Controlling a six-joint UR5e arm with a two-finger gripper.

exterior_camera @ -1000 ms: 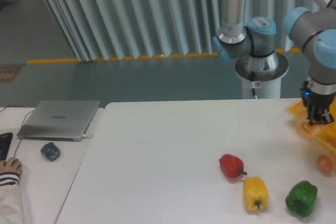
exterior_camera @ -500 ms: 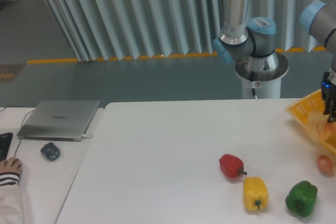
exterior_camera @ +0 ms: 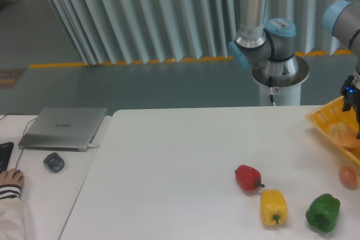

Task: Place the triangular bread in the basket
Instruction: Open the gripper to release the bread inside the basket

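The golden-tan wedge-shaped bread (exterior_camera: 341, 134) sits inside the yellow lattice plastic basket (exterior_camera: 325, 115), black hand (exterior_camera: 355, 117) above, grip unclear.

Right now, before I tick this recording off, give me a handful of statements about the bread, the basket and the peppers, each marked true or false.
1. The triangular bread lies inside the basket. True.
2. The end effector is over the middle of the table. False: it is at the right edge of the view, above the basket.
3. The yellow pepper sits between the red pepper and the green pepper. True.
4. The small tan ball is inside the basket. False: it rests on the table just in front of the basket.
5. The laptop stands open. False: its lid is closed.
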